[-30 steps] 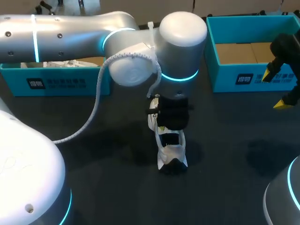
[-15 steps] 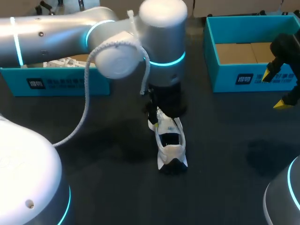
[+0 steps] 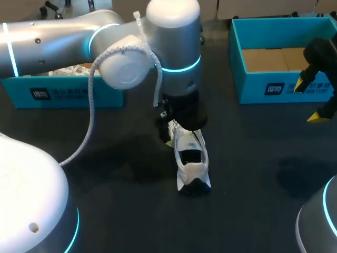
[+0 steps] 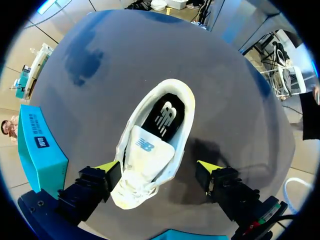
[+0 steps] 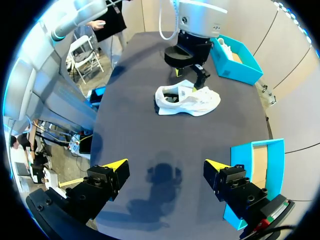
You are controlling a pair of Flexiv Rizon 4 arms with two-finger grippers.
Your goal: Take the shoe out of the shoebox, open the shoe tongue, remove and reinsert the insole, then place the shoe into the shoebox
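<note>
Since a second ago my left arm point(image 3: 158, 42) has shifted toward its own side, while the shoe point(image 3: 190, 158) has kept its spot on the surface point(image 3: 263, 174), upright on its sole, outside the shoebox point(image 3: 263, 87). I see my left end effector point(image 4: 161, 167) open, fingers straddling the shoe's laced toe end. Over by the shoebox my right end effector point(image 5: 166, 165) hangs open, gripping nothing

Dark bench under soft, even light

The bench point(image 3: 121, 211) is a matt charcoal surface filling most of the head view, with faint, soft-edged shadows point(image 3: 303, 171) pooled on it. In the 2 wrist views it shows slate grey and smooth, carrying blurred dark patches point(image 5: 162, 177) whose outlines fade into the surface.
</note>
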